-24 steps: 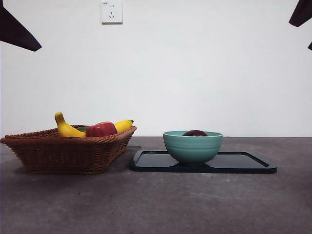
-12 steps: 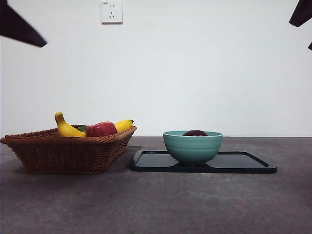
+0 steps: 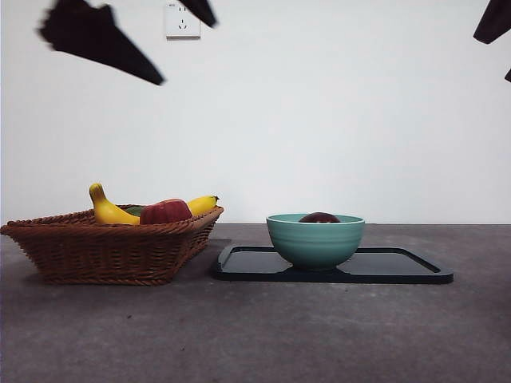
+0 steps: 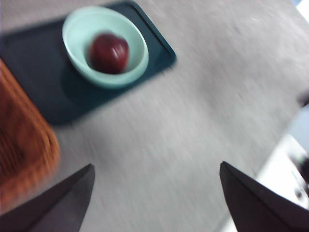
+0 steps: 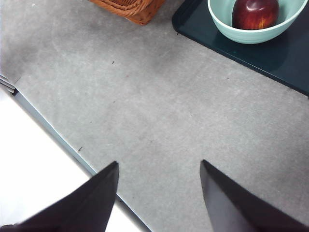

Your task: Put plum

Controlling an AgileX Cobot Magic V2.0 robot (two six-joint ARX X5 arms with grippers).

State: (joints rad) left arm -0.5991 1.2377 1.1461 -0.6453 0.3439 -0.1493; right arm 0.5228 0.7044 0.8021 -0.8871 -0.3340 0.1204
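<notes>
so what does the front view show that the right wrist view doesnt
Only the front view shows the banana, the red fruit and the wall socket. Only the right wrist view shows the open right gripper and the table's edge. Both show the plum in the bowl, the tray and the basket.

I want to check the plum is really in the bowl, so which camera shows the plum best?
The right wrist view: the plum is sharp, seen from above, sitting inside the green bowl. The left wrist view also shows it in the bowl, but blurred. The front view shows only its top above the bowl's rim.
</notes>
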